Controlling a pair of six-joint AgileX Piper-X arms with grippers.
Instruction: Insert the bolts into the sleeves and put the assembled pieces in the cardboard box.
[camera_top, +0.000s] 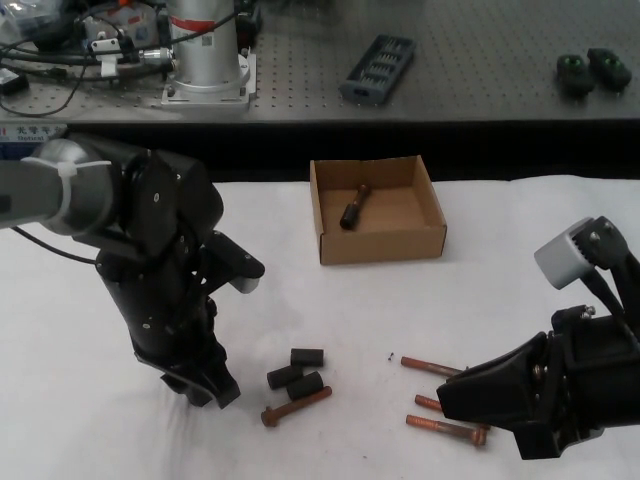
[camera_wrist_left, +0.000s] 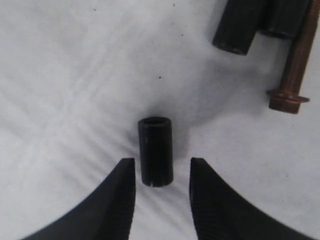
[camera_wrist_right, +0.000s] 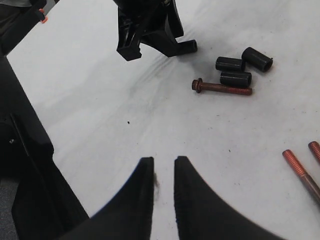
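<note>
Straddling a short black sleeve (camera_wrist_left: 156, 150), the left gripper (camera_wrist_left: 162, 167) stands with its ribbed dark fingers (camera_wrist_left: 115, 200) spread. A sliver of cloth shows on each side of the sleeve, so nothing is clamped. The sleeve is a smooth hollow tube lying flat on the wrinkled white cloth (camera_top: 90, 420), toward the bench's left front.

Near it to the right, three more sleeves (camera_top: 285, 377) lie in a loose cluster. A copper-coloured bolt (camera_top: 296, 405) rests right against the nearest one, threaded shank along it, flanged head pointing toward the left gripper.

Bare cloth lies between this cluster and the cardboard box (camera_top: 380, 245), which sits well apart at the cloth's far edge. Its top is open, and one dark assembled piece (camera_top: 354, 208) lies inside.

The right gripper (camera_wrist_right: 164, 165) hovers well above the cloth at the right front, its fingers a narrow gap apart and holding nothing. Three loose bolts (camera_top: 432, 366) lie just beside it, partly hidden by the arm.
</note>
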